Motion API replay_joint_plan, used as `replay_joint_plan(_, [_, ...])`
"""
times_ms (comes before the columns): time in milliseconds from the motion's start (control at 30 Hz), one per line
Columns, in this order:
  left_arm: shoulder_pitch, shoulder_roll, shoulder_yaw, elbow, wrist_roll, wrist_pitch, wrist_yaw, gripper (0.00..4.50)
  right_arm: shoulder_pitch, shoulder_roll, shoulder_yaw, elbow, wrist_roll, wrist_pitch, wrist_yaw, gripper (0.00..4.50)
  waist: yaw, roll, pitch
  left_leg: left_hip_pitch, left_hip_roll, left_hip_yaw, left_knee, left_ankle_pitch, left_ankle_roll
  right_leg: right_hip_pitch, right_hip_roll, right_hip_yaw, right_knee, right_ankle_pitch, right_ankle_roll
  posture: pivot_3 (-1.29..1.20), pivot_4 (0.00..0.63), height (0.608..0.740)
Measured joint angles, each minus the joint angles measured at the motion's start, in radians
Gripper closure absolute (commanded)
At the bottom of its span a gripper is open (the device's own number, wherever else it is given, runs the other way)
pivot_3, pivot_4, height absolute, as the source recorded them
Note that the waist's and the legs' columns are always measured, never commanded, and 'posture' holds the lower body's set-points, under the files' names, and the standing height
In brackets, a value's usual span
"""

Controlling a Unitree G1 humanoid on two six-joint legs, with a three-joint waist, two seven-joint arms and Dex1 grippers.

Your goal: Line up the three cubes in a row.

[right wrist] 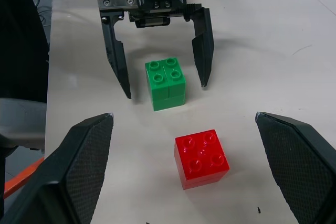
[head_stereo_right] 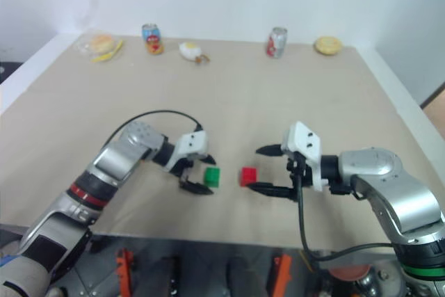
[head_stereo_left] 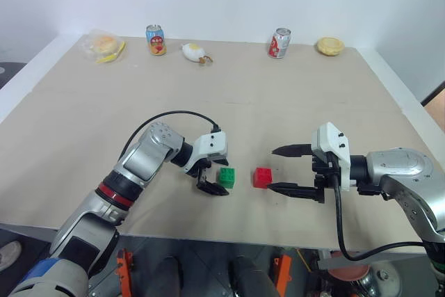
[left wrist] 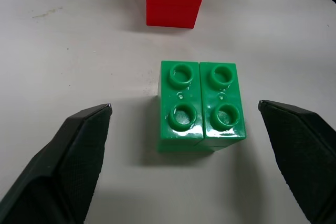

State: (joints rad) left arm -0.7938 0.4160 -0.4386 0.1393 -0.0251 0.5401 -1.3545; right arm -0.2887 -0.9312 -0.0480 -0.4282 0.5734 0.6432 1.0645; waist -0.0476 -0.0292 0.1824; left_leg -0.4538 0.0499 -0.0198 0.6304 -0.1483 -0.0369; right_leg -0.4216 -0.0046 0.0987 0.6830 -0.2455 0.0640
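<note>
Beige table (head_stereo_left: 229, 74) carries two of the cubes near its front edge, between the two arms. Left gripper (right wrist: 160, 80) is spread, its black fingers (left wrist: 68, 166) standing on either side of the green cube (head_stereo_left: 227, 177) with a clear gap to each face; nothing is pinched. Green cube rests flat on the table, studs up, four studs showing, with a seam across the middle that splits it into two halves. Its plan is close to square, so no long axis can be told. Red cube (head_stereo_left: 262, 177) sits just beside it toward the robot's right, apart from it, also flat with four studs up and turned slightly askew to the green one. Right gripper (head_stereo_left: 286, 169) is spread wide and holds nothing; its fingers point toward the red cube, the nearer fingertip close to it but not touching.

Along the far edge, left to right: wrapped food item (head_stereo_left: 103, 46), soda can (head_stereo_left: 156, 39), white object (head_stereo_left: 193, 52), red soda can (head_stereo_left: 279, 43), round yellowish item (head_stereo_left: 330, 46).
</note>
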Motion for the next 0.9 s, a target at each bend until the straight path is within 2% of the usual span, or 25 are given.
replay_joint_plan(100, [-0.001,0.019,0.033,-0.043,-0.068,0.003,-0.021,0.02,-0.004,0.000,0.000,0.000,0.006,0.001,0.003,0.00,0.000,0.000,0.000,0.000,0.000,0.000,0.000,0.000,0.000,0.000,0.000,0.000,0.000,0.000,0.000,0.00,0.150,0.733])
replay_joint_plan(200, [-0.004,0.068,0.141,-0.124,-0.177,0.042,-0.033,0.02,-0.022,0.002,-0.015,0.000,0.043,0.008,0.006,0.00,-0.002,0.000,0.000,0.000,0.001,0.000,-0.001,0.000,0.000,0.000,0.000,0.000,0.000,0.000,0.001,0.00,0.150,0.733])
replay_joint_plan(367, [-0.007,0.264,0.314,-0.128,-0.285,0.064,-0.076,0.02,-0.085,0.036,-0.035,0.002,0.100,0.018,0.006,0.00,-0.004,0.000,0.000,0.004,0.002,0.000,-0.003,0.000,0.000,0.001,0.001,-0.001,0.000,-0.002,-0.004,0.00,0.150,0.733])
replay_joint_plan(567, [-0.006,0.434,0.318,0.181,-0.222,-0.156,-0.191,0.02,-0.199,0.091,0.032,0.051,0.098,0.017,0.026,0.00,-0.001,0.000,0.000,0.006,0.002,0.002,-0.003,0.000,-0.001,0.002,0.000,0.000,0.000,-0.002,-0.005,0.00,0.150,0.733])
replay_joint_plan(667, [-0.040,0.442,0.296,0.359,-0.173,-0.269,-0.235,0.02,-0.236,0.123,0.075,0.077,0.086,0.013,0.031,0.00,0.003,0.000,0.000,0.004,0.002,0.002,-0.003,0.001,-0.001,0.001,0.000,-0.001,0.000,-0.002,-0.006,0.00,0.150,0.733])
replay_joint_plan(900, [-0.143,0.415,0.209,0.624,-0.116,-0.458,-0.253,0.02,-0.263,0.188,0.126,0.101,0.056,0.006,0.022,0.00,0.004,0.000,0.000,-0.002,0.002,0.001,-0.003,0.001,-0.001,-0.003,0.000,-0.002,0.000,-0.001,-0.002,0.00,0.150,0.733])
